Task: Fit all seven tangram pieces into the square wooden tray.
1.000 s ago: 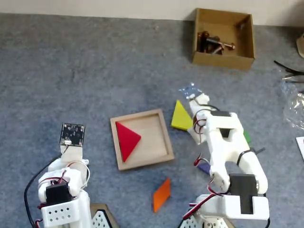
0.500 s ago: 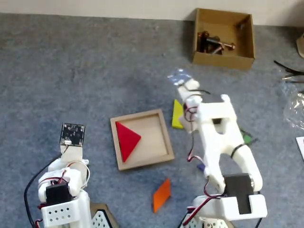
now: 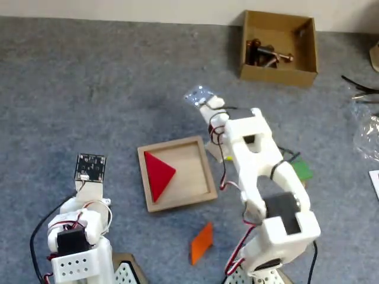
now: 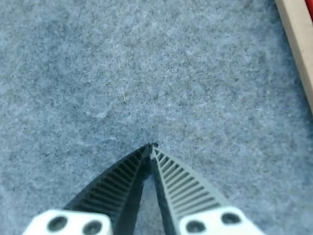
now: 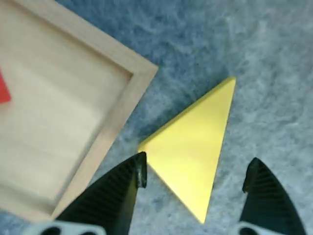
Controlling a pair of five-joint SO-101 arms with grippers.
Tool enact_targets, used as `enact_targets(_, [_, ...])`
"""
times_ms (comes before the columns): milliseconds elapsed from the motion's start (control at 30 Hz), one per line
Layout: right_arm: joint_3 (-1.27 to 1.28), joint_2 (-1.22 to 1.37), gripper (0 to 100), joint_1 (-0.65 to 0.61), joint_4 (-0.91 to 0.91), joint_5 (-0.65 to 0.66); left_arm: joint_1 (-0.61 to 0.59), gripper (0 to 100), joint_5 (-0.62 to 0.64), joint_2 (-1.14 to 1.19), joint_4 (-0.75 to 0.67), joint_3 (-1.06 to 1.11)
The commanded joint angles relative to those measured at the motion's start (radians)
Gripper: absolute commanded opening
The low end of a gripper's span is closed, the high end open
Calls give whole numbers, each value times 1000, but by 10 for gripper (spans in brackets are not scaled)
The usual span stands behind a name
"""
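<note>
Nearest the arm bases, the orange piece (image 3: 202, 242) lies loose on the grey carpet (image 3: 106, 89), apart from the tray and waiting its turn. The left gripper (image 4: 152, 146) sits parked beside the tray's left side with its ribbed jaws pressed together on nothing, tips pointing down at bare carpet. That looks like a resting pose that keeps it clear of the other arm's work.

The square wooden tray (image 3: 177, 145) lies between the two arms and holds one piece so far, the red triangle (image 3: 157, 173), tucked against its left wall so the rest of the floor stays free.

Just past the tray's right corner lies the yellow triangle (image 5: 193, 147), flat on the carpet with one point close to the rim. The right gripper (image 5: 195, 171) is above it, jaws spread wide with one on each side, a stance suited to closing on the piece. Whether the tips already touch it is hard to say from this angle.

A green piece (image 3: 302, 170) shows to the right of that arm. Farthest off, a cardboard box (image 3: 278, 47) of odd parts stands at the table's back edge.
</note>
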Motion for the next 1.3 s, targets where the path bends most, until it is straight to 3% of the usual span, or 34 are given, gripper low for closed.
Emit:
enact_targets(0, [-104, 27, 300, -1, 13, -37, -15, 5, 3, -5, 3, 19])
enact_targets(433, [-240, 249, 300, 5, 15, -97, -15, 5, 3, -5, 3, 19])
enact_targets(767, [-275, 251, 302, 10, 81, -106, -15, 5, 3, -5, 3, 19])
enact_targets(1033, [-383, 251, 302, 16, 236, -95, -15, 5, 3, -5, 3, 19])
enact_targets(1267, [-386, 254, 303, 18, 243, -95, -15, 5, 3, -5, 3, 19])
